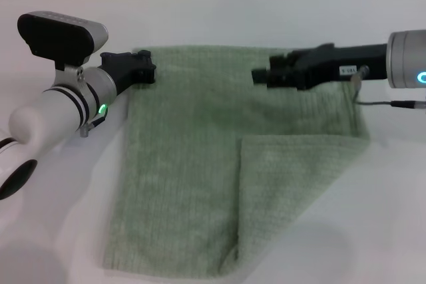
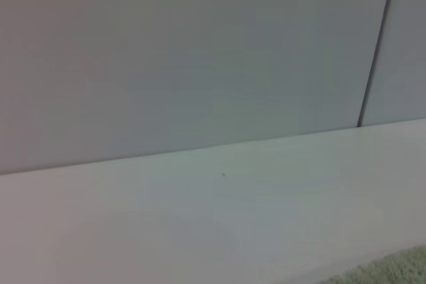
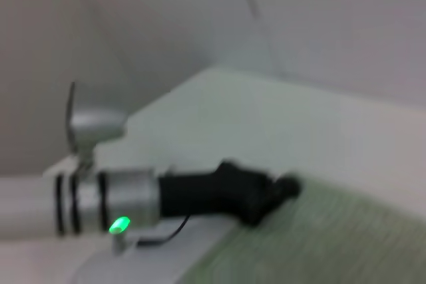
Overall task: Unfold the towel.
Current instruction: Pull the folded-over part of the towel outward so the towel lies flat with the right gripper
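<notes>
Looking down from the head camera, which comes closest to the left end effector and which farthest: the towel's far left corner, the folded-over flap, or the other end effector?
1. The far left corner of the towel: right at the left end effector.
2. The right end effector: across the towel's far edge, toward the right.
3. The folded-over flap: on the towel's near right part, farthest away.

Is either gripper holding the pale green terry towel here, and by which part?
Cannot be told. The left gripper sits at the pale green terry towel's far left corner; the right gripper hovers over its far edge.
</notes>
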